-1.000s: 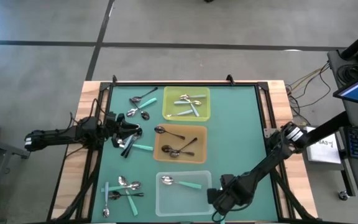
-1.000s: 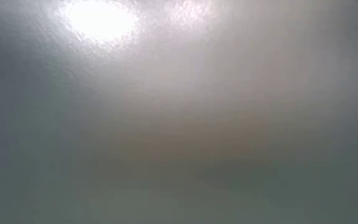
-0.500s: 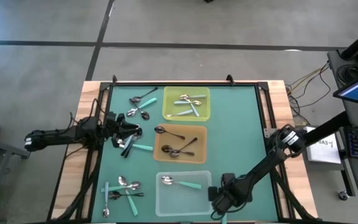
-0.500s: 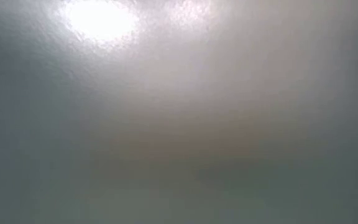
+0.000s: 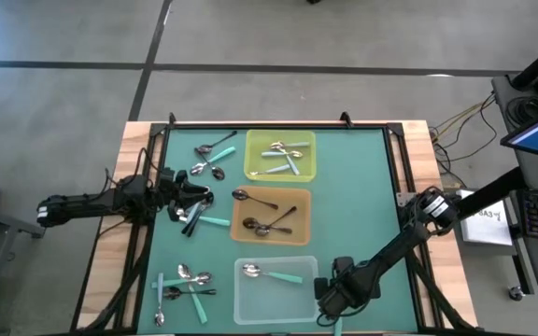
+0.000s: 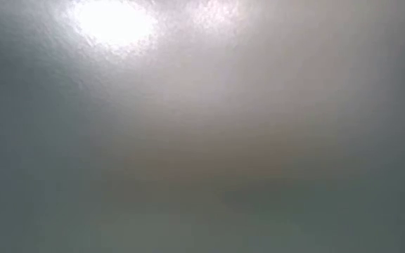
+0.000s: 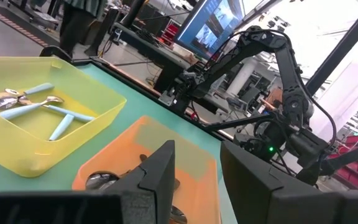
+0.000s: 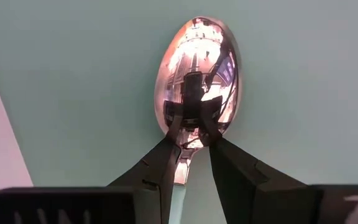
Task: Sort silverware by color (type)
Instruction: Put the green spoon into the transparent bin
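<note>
The table [image 5: 353,187] wears a teal mat and carries 3 square trays in a column down its middle. The yellow tray [image 5: 281,156] at the far end holds teal-handled spoons [image 5: 284,152]; the orange tray [image 5: 271,217] in the middle holds dark spoons [image 5: 274,222], with 1 more spoon lying over its far left corner [image 5: 242,196]; the clear tray [image 5: 276,288] nearest the front holds 1 teal-handled spoon [image 5: 274,274].

Loose silverware sits in 3 heaps on the mat left of the trays: a mixed cluster [image 5: 211,157] near the far left corner, one under the left claw and another [image 5: 183,283] near the front left corner (teal handles and shiny bowls crossed over each other).

The left claw [image 5: 197,204] is well above the mat just left of the orange tray, over a teal-handled spoon [image 5: 211,221]; in its wrist view its fingers [image 7: 160,177] stand apart with nothing seen between them.

The right claw [image 5: 328,303] is down at the front edge, just right of the clear tray. Its wrist view shows its fingertips [image 8: 169,155] closing around the neck of a shiny-bowled spoon [image 8: 197,81], the bowl lying against the teal mat.

The low view is a grey blur.
</note>
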{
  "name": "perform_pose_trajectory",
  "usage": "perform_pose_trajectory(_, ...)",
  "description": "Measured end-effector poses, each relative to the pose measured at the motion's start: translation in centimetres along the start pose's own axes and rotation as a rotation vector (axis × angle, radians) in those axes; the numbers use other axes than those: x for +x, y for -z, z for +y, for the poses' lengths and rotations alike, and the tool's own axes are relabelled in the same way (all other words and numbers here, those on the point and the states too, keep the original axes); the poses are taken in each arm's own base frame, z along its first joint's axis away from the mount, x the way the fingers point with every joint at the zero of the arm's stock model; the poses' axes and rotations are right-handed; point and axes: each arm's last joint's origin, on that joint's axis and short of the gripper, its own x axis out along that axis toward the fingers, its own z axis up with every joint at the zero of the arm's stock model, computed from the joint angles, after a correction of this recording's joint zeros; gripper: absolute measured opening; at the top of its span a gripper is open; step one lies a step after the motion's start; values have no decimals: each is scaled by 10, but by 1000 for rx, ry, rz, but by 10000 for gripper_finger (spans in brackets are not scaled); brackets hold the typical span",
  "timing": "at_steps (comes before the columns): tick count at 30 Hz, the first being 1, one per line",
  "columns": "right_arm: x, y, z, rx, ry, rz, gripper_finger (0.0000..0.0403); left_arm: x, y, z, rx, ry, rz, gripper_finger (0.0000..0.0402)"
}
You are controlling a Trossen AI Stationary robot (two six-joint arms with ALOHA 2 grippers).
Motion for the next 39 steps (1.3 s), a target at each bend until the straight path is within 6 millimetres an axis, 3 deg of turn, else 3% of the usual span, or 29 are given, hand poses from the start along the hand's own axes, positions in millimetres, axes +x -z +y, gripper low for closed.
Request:
perform_pose_trajectory(4, 0, 1, 1, -20, -16, 6, 24, 0, 0, 0, 0, 0, 0, 111)
perform_pose_trajectory(12, -10, 2, 2, -55, -21, -13, 13, 0, 0, 0, 0, 1, 0, 111)
perform_pose_trajectory(19, -79, -9, -12, -88, -151, -222, 12, 0, 0, 0, 0, 1, 0, 111)
perform_pose_trajectory(23, -117, -14, -6, -273, -413, -442, 12, 0, 0, 0, 0, 0, 0, 111)
perform_pose_trajectory(26, -134, -17, 11, -463, -550, -592, 12, 0, 0, 0, 0, 1, 0, 111)
perform_pose_trajectory(33, -149, -15, 63, -965, -730, -869, 12, 0, 0, 0, 0, 0, 1, 111)
perform_pose_trajectory(39, -145, -20, 80, -1170, -745, -834, 13, 0, 0, 0, 0, 0, 1, 111)
